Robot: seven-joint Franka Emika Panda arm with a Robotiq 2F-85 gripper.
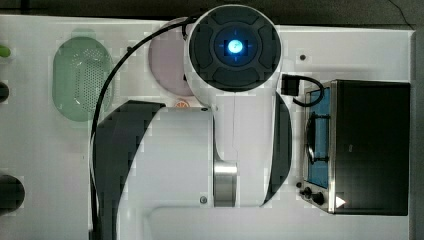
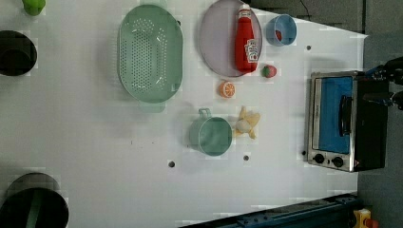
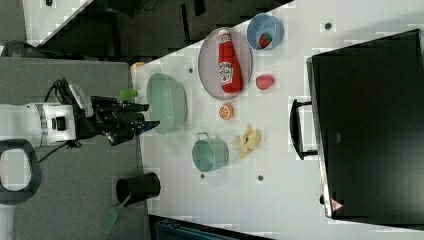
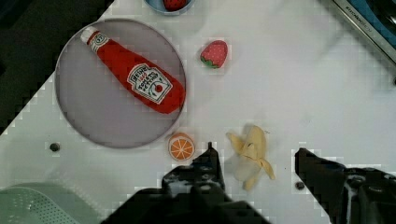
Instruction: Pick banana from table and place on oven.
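The pale yellow peeled toy banana (image 2: pixel 247 123) lies untouched on the white perforated bench (image 2: pixel 95 142), just right of the teal cup (image 2: pixel 211 135) in the left view. The tool (image 4: pixel 254 161) hangs above, open and empty. Grasping, lifting and placing on the black-topped toaster oven (image 2: pixel 370 123) all remain.

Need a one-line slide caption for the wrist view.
Open gripper above the banana on the table, jaws either side.
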